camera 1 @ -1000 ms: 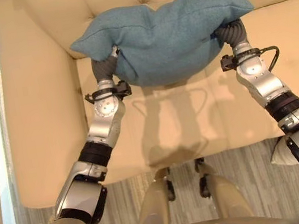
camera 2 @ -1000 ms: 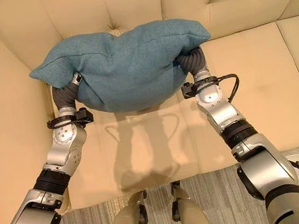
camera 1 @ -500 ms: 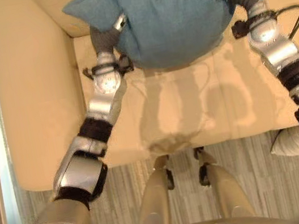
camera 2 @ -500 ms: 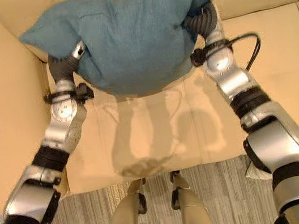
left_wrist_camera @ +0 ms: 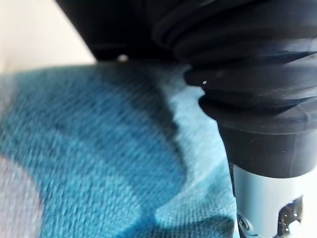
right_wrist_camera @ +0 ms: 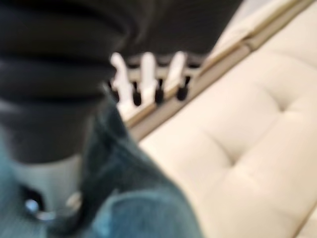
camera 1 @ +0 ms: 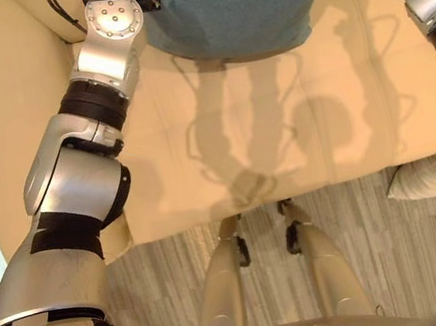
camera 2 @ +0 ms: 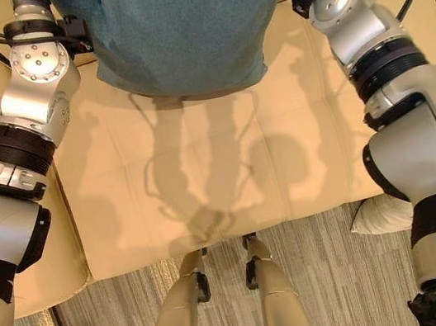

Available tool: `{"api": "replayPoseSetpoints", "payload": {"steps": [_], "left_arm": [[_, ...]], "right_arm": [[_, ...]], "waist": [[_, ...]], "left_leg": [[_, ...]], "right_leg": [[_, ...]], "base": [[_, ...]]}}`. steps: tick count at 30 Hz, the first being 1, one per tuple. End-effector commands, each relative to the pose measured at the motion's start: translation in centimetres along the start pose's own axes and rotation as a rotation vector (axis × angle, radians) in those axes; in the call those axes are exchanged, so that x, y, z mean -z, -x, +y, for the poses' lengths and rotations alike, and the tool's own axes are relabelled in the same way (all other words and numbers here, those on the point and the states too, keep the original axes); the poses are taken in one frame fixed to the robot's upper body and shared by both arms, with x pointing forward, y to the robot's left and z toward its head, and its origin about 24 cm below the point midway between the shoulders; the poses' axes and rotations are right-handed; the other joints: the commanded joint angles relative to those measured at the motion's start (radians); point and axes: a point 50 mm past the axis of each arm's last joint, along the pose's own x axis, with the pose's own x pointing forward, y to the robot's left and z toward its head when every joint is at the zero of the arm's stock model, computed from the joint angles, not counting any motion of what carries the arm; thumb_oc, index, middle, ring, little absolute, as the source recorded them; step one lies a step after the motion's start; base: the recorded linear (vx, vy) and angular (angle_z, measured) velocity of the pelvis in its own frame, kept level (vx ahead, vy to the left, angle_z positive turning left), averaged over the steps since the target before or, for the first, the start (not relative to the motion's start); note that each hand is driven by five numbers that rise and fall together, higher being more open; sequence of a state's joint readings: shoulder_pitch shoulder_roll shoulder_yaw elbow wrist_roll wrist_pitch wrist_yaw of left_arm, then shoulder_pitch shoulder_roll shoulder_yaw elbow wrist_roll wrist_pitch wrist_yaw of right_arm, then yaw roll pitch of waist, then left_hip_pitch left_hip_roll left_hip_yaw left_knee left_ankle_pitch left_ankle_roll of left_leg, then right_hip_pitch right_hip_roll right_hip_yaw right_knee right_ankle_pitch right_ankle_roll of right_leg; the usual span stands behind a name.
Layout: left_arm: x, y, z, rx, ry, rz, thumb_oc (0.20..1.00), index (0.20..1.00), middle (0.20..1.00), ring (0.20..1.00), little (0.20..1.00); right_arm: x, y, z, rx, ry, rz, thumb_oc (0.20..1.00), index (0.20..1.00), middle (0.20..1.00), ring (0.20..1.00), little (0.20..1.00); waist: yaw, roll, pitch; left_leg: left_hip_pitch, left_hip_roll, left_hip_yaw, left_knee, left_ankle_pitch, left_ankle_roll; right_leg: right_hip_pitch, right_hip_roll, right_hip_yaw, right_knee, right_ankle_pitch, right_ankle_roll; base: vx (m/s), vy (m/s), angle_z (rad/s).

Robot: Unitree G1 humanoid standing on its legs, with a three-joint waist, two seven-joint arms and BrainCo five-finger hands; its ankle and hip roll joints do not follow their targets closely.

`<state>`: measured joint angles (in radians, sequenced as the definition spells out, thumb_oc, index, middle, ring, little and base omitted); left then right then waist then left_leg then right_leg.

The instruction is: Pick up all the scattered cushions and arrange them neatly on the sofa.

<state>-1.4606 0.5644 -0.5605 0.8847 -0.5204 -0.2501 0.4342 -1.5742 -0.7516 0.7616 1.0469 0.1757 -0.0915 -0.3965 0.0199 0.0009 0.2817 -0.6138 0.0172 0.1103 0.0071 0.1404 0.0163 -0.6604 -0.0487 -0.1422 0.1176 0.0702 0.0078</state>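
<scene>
while each robot hand's grip can't be told, the teal cushion (camera 2: 179, 27) hangs over the sofa (camera 2: 203, 174), a pale cushion (camera 1: 434, 175) on the floor (camera 1: 384, 252).

The teal cushion (camera 2: 175, 32) runs off the top edge, so its upper part is out of sight. A pale cushion (camera 2: 380, 215) on the floor is partly hidden behind the right arm. The left robot hand (left_wrist_camera: 267, 208) presses into blurred fabric, fingers unseen.

both arms reach forward (right robot hand (right_wrist_camera: 148, 79) fingers straight).
</scene>
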Motion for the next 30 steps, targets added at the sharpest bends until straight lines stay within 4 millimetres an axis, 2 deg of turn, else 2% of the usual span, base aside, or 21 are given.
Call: {"api": "replayPoseSetpoints", "payload": {"steps": [1, 7, 16, 17, 19, 21, 23, 24, 26, 30], "left_arm": [[-4.6, -1.0, -0.9, 0.047, 0.043, -0.199, 1.0, 1.0, 1.0, 1.0, 1.0], [-3.3, -0.8, -0.2, 0.041, 0.025, -0.158, 1.0, 1.0, 1.0, 1.0, 1.0], [-1.7, 0.3, -0.3, 0.043, 0.096, -0.122, 1.0, 1.0, 1.0, 1.0, 1.0], [-1.5, -0.2, 0.3, 0.01, -0.016, -0.108, 1.0, 1.0, 1.0, 1.0, 1.0], [-1.8, -0.9, 1.3, -0.063, -0.115, -0.11, 1.0, 1.0, 1.0, 1.0, 1.0], [-2.2, -1.3, 1.9, -0.102, -0.161, -0.118, 1.0, 1.0, 1.0, 1.0, 1.0], [-3.0, -2.0, 3.5, -0.16, -0.283, -0.142, 1.0, 1.0, 1.0, 1.0, 1.0], [-3.0, -2.0, 3.5, -0.161, -0.283, -0.142, 1.0, 1.0, 1.0, 1.0, 1.0], [-3.6, -2.4, 5.1, -0.185, -0.367, -0.164, 1.0, 1.0, 1.0, 1.0, 1.0], [-4.1, -2.5, 6.1, -0.145, -0.453, -0.192, 1.0, 1.0, 1.0, 1.0, 1.0]], "right_arm": [[-1.3, -0.6, -0.5, 0.028, -0.053, -0.033, 1.0, 1.0, 1.0, 1.0, 1.0], [-0.2, -0.5, -1.3, 0.035, 0.001, -0.012, 1.0, 1.0, 1.0, 1.0, 1.0], [1.2, 0.0, -0.9, 0.015, 0.093, 0.016, 1.0, 1.0, 1.0, 1.0, 1.0], [1.7, -0.2, -1.6, 0.055, 0.177, 0.036, 1.0, 1.0, 1.0, 1.0, 1.0], [1.7, -0.5, -2.5, 0.113, 0.229, 0.049, 1.0, 1.0, 1.0, 1.0, 1.0], [1.7, -0.5, -3.0, 0.141, 0.243, 0.054, 1.0, 1.0, 1.0, 1.0, 1.0], [1.5, -0.7, -3.7, 0.178, 0.268, 0.051, 1.0, 1.0, 1.0, 1.0, 1.0], [1.5, -0.8, -3.7, 0.179, 0.268, 0.051, 1.0, 1.0, 1.0, 1.0, 1.0], [1.7, -0.8, -4.4, 0.188, 0.289, 0.05, 1.0, 1.0, 1.0, 1.0, 1.0], [2.6, -0.6, -4.9, 0.184, 0.31, 0.073, 1.0, 1.0, 1.0, 1.0, 1.0]], "waist": [[0.025, -0.073, -0.066], [0.034, -0.08, -0.062], [0.047, -0.08, -0.053], [0.049, -0.079, -0.052], [0.048, -0.076, -0.05], [0.047, -0.076, -0.051], [0.043, -0.074, -0.055], [0.043, -0.074, -0.055], [0.037, -0.075, -0.061], [0.031, -0.073, -0.069]], "left_leg": [[0.056, -0.003, -0.027, -0.025, -0.056, -0.092], [0.058, -0.002, -0.029, -0.024, -0.057, -0.096], [0.063, -0.002, -0.034, -0.02, -0.056, -0.098], [0.06, -0.001, -0.035, -0.021, -0.052, -0.099], [0.058, 0.0, -0.036, -0.028, -0.047, -0.101], [0.055, 0.0, -0.036, -0.034, -0.044, -0.101], [0.051, 0.002, -0.037, -0.043, -0.038, -0.102], [0.051, 0.002, -0.037, -0.043, -0.038, -0.102], [0.049, 0.003, -0.035, -0.047, -0.038, -0.1], [0.052, 0.003, -0.035, -0.047, -0.039, -0.1]], "right_leg": [[0.147, -0.114, 0.038, -0.172, 0.053, 0.176], [0.153, -0.117, 0.026, -0.171, 0.049, 0.176], [0.162, -0.117, 0.015, -0.171, 0.045, 0.173], [0.161, -0.117, 0.011, -0.173, 0.046, 0.174], [0.156, -0.114, 0.011, -0.174, 0.048, 0.175], [0.151, -0.113, 0.011, -0.174, 0.048, 0.176], [0.14, -0.11, 0.013, -0.175, 0.05, 0.177], [0.14, -0.11, 0.013, -0.175, 0.05, 0.177], [0.134, -0.109, 0.017, -0.176, 0.051, 0.177], [0.135, -0.11, 0.018, -0.178, 0.053, 0.177]], "base": [[0.0, 0.0, 0.0], [0.01, -0.027, 0.06], [0.0, -0.019, 0.02], [-0.01, -0.028, 0.05], [-0.01, -0.011, 0.09], [-0.01, 0.004, 0.07], [0.0, 0.0, 0.0], [0.0, 0.0, 0.0], [0.0, 0.0, 0.0], [0.0, 0.005, -0.01]]}}
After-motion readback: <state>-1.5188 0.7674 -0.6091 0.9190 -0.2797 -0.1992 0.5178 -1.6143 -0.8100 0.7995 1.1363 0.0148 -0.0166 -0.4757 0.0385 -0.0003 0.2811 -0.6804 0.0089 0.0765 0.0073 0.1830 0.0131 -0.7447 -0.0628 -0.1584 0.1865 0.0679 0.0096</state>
